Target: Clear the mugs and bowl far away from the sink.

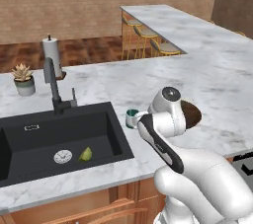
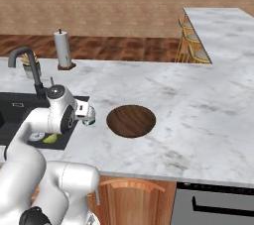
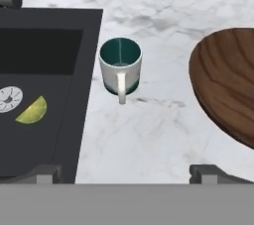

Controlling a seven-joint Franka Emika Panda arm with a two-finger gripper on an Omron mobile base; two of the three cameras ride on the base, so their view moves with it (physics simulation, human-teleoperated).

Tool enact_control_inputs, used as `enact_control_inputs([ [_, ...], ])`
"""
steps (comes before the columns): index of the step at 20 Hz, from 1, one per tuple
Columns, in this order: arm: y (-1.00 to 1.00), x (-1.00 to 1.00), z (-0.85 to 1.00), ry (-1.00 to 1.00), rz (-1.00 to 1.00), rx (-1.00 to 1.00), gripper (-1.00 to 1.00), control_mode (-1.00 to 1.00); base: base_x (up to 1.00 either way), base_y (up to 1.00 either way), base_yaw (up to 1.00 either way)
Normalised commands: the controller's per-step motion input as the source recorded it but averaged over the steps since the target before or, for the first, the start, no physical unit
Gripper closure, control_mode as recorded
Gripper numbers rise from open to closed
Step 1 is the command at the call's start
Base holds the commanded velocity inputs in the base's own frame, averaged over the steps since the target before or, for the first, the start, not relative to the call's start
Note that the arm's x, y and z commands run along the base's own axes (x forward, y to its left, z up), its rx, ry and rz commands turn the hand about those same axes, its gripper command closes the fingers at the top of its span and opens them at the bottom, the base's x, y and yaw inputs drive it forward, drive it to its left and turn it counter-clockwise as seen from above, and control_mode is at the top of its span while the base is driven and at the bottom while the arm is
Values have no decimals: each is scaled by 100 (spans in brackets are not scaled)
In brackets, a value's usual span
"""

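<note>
Marble countertop [image 2: 198, 115] is carrying everything you are working on. Your gripper [image 3: 126, 172] is hovering with its fingers spread wide and gripping nothing, looking down at a white mug [image 3: 120, 65] with a dark green inside. That mug is standing upright just beside the black sink [image 1: 29, 141], its handle pointing toward you. Well to its other side, the dark wooden bowl [image 2: 131, 120] is sitting on the marble, apart from the mug.
</note>
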Motion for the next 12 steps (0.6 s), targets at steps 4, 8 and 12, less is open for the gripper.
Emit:
enact_control_inputs([
  [4,3,12,-26,0,0,0,-100,-100,0,0,0],
  [8,8,16,-30,0,0,0,-100,-100,0,0,0],
  [12,12,29,-19,-1,1,0,-100,-100,0,0,0],
])
